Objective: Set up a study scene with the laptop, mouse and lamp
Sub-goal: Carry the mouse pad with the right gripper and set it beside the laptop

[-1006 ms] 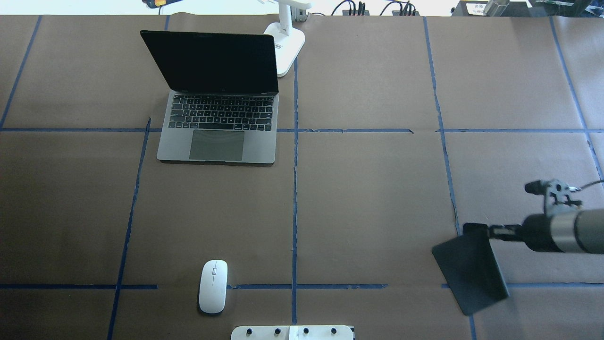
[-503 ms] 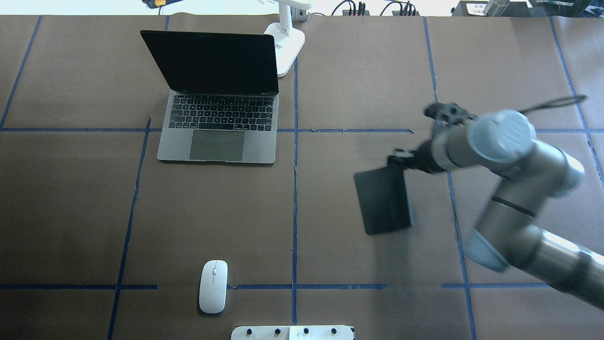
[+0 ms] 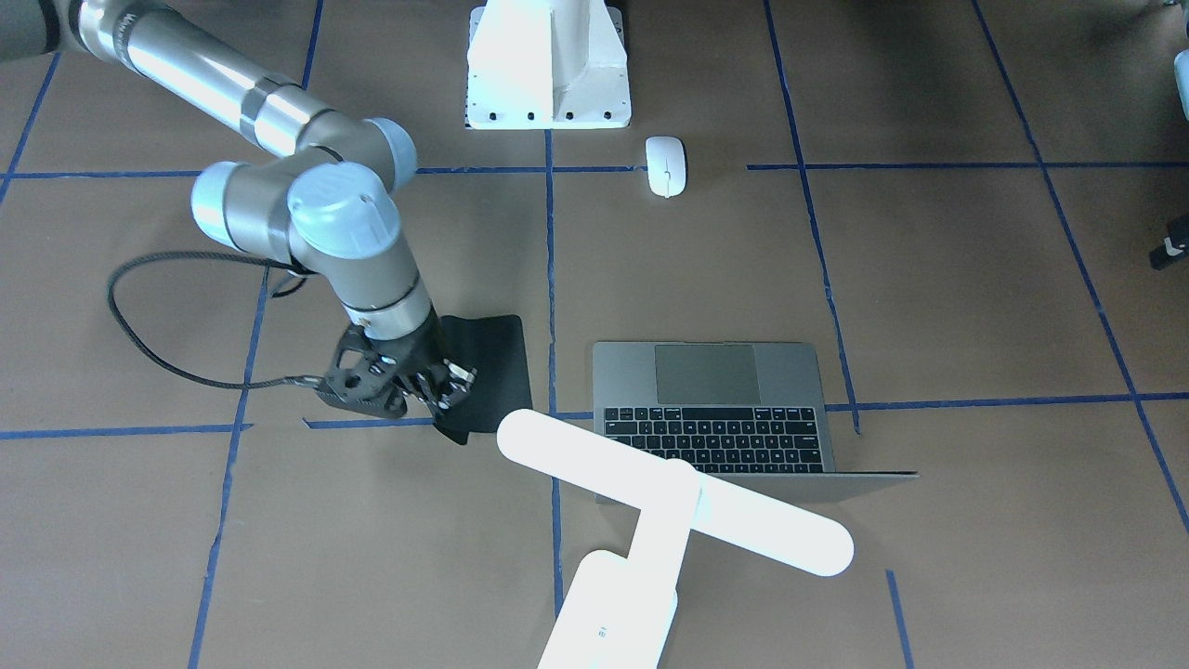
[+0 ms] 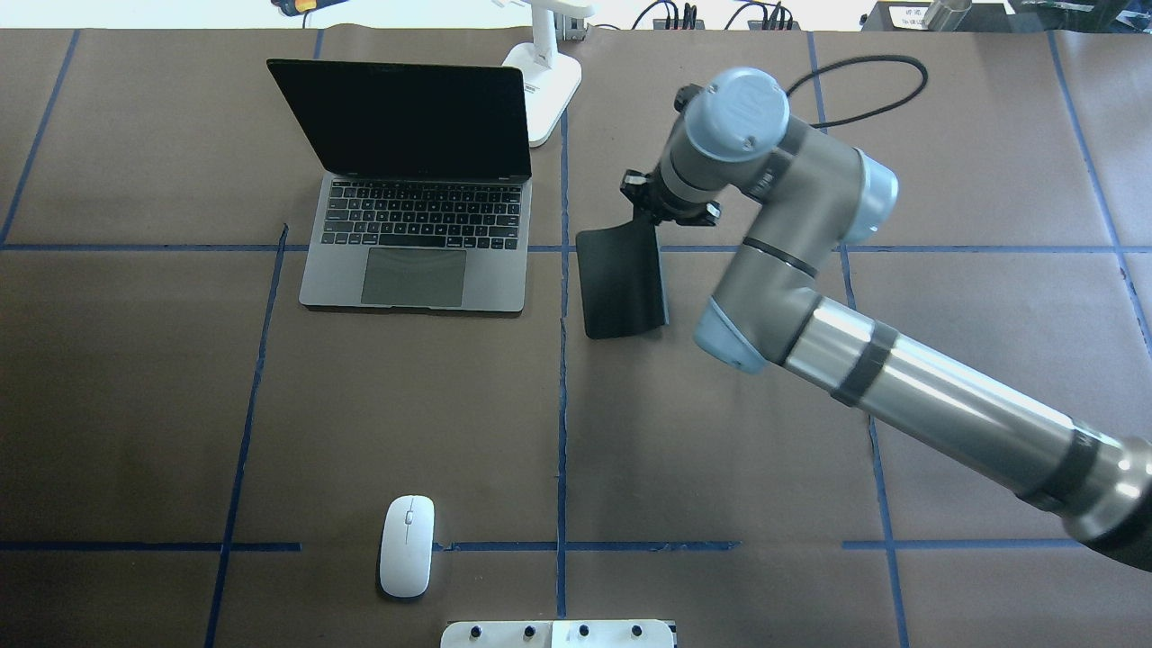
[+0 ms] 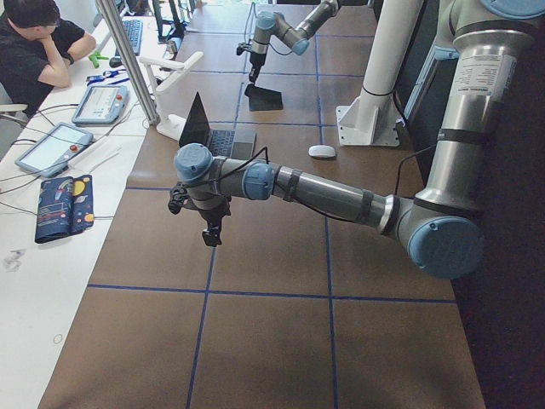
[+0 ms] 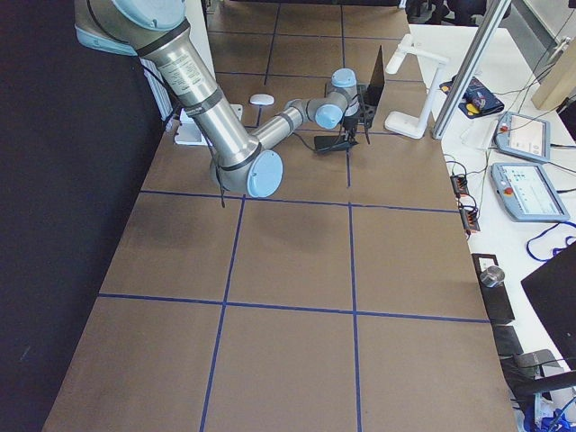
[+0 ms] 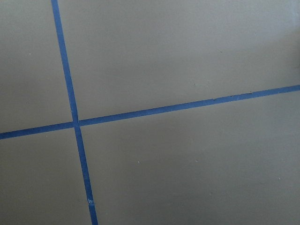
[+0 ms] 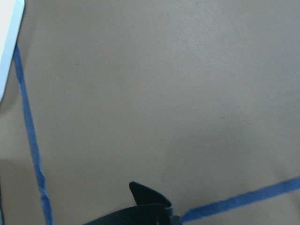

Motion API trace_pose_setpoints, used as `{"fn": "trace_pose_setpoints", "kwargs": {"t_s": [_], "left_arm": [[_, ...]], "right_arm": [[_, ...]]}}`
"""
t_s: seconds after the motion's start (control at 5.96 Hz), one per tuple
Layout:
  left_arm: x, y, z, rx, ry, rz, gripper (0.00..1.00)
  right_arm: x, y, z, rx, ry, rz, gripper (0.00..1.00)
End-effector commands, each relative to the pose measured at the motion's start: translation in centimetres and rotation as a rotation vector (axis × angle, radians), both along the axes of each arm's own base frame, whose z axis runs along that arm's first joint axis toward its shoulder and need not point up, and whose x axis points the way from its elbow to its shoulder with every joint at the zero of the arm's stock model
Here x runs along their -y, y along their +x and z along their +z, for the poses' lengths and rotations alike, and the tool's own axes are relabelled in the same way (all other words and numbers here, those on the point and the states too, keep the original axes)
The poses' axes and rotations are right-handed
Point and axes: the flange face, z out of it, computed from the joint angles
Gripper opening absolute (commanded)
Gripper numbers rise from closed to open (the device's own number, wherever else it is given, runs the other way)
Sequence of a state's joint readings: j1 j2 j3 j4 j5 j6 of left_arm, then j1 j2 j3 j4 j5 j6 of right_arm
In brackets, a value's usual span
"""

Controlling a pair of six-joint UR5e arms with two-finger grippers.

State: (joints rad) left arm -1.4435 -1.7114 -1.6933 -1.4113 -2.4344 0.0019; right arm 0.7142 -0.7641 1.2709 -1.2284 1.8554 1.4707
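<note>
The right gripper [image 4: 668, 209], centre-right of the overhead frame, has its 2 fingers clamped on the far edge of a thin black mat [image 4: 623, 286], which curves down toward the brown table [image 4: 720, 432] just right of the laptop [image 4: 418, 270]. The laptop sits open in the upper left, screen dark, with the lamp [image 4: 545, 81] at the top edge behind its right corner. The mouse [image 4: 407, 545] lies well apart at lower centre-left, beside a blue tape line [image 4: 562, 405]. The left gripper [image 5: 210, 232] hangs above the table, centre-left in the left-side view; whether its fingers are apart or together cannot be told.
</note>
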Motion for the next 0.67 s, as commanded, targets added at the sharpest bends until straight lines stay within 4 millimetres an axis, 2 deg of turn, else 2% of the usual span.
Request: {"fn": "trace_pose_setpoints", "kwargs": {"t_s": [0.0,0.17,0.34,0.5], "left_arm": [[-0.08,-0.01,-0.92,-0.002,-0.004,-0.019,1.0],[-0.14,-0.02,-1.44,-0.003,-0.002,-0.027,1.0],[-0.08,0.07,-1.55,-0.003,0.003,-0.023,1.0],[0.07,0.25,-1.74,-0.005,0.02,-0.022,1.0]], "right_arm": [[2.22,-1.61,-2.7,0.01,-0.021,0.035,0.0],[2.14,-1.72,-2.55,0.015,-0.035,0.047,0.03],[2.14,-1.71,-2.41,0.011,-0.033,0.043,0.38],[2.07,-1.66,-2.29,0.008,-0.028,0.036,0.99]]}}
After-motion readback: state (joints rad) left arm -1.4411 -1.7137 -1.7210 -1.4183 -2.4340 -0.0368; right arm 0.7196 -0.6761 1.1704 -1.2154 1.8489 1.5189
